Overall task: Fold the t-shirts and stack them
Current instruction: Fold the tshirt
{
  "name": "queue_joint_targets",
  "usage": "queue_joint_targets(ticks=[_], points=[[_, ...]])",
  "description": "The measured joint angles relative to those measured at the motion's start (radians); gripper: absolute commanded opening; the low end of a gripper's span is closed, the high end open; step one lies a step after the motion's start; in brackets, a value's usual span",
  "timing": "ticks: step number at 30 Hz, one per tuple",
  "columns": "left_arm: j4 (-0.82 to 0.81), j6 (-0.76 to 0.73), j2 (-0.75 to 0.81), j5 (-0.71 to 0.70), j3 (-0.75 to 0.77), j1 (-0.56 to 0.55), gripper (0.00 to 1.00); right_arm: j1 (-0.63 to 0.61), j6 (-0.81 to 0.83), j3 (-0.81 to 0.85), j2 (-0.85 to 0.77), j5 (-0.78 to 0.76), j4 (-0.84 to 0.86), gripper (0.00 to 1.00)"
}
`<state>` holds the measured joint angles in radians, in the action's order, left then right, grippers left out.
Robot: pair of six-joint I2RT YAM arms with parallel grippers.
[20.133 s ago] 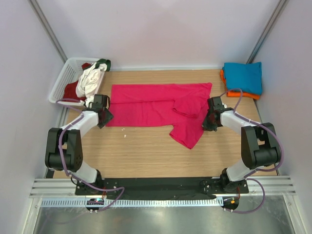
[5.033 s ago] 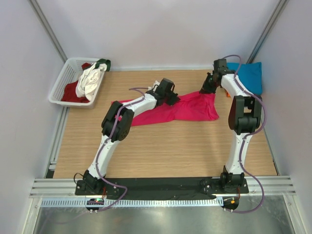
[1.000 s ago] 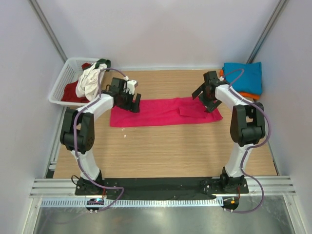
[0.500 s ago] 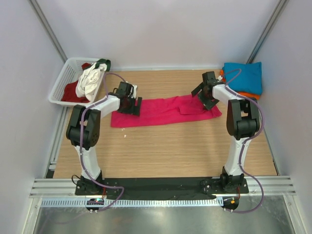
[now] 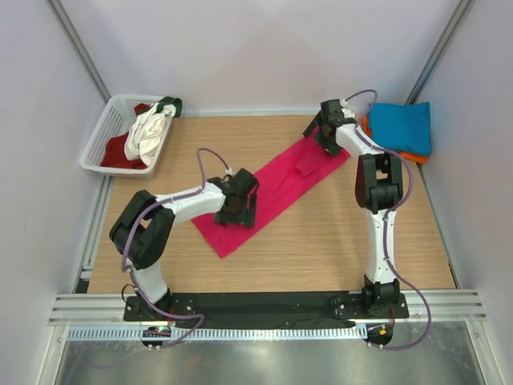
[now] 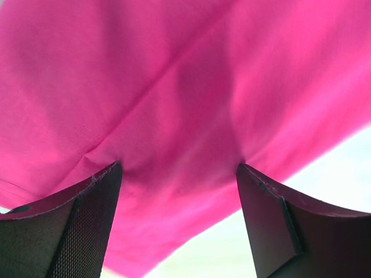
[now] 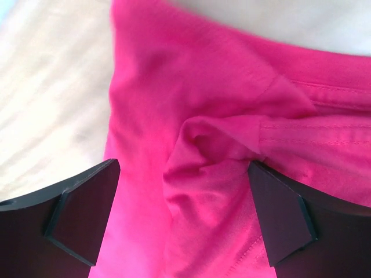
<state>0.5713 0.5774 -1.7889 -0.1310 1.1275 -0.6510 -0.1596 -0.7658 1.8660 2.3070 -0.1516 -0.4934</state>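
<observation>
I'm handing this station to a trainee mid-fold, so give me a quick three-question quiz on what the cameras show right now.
1. True or false: the pink t-shirt lies as a long strip running diagonally across the table.
2. Multiple choice: the top shirt, lying on the orange shirt in the far right corner, is A) teal, B) white, C) green.
3. Short answer: which arm's fingers are at the pink t-shirt's far end, beside that stack?

Key: 1 true. 2 A. 3 the right fingers.
</observation>
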Motion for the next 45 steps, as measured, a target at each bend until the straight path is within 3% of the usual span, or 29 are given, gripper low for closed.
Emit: queue_joint_targets(ticks=[8,16,26,38,45], points=[[0.155,0.225,-0.043,0.024,0.065,-0.335,0.82,-0.092,0.119,0.417,0.269,0.044,0.024,1.0],[0.191,0.256,-0.116,0.0,0.153,-0.465,0.82,-0.192,0.192,0.488,0.339,0.1,0.132,1.0],[0.172,0.253,-0.118,0.01,0.157,-0.512,0.82,-0.287,0.244,0.616,0.428,0.156,0.187,1.0],[0.169,0.266,-0.112,0.031,0.191,-0.515,0.86,-0.327,0.263,0.644,0.418,0.183,0.134,1.0],[0.251,0.332,0.126,0.002,0.199,-0.474,0.89,-0.308,0.264,0.635,0.264,0.148,0.096,1.0]])
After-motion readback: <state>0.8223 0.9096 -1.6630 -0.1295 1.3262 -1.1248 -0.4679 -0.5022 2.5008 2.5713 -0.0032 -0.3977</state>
